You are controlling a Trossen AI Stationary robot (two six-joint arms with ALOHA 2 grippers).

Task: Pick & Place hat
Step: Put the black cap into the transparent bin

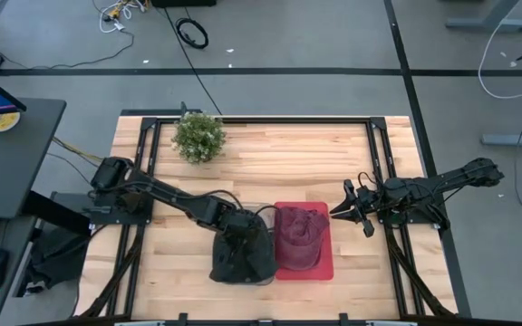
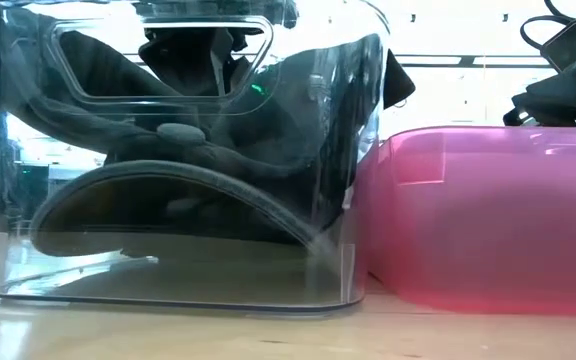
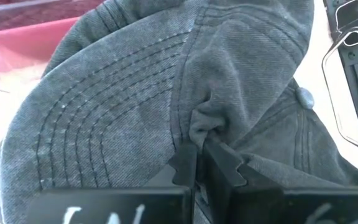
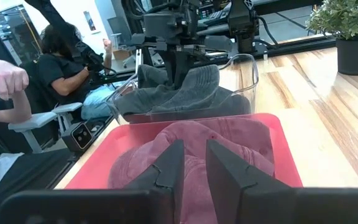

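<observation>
Red tray (image 2: 488, 220) cut off at low view's right edge; its contents hidden.

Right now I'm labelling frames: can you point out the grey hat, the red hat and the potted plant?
grey hat (image 3: 123, 118): left wrist view, on the stitched brim.
red hat (image 4: 210, 140): right wrist view, on the crown's top.
potted plant (image 1: 198, 137): high view, on the foliage's middle.

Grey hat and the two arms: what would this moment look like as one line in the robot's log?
left gripper: shut on grey hat, inside clear bin | right gripper: nearly shut, waiting by red tray | maroon hat: on red tray
</observation>
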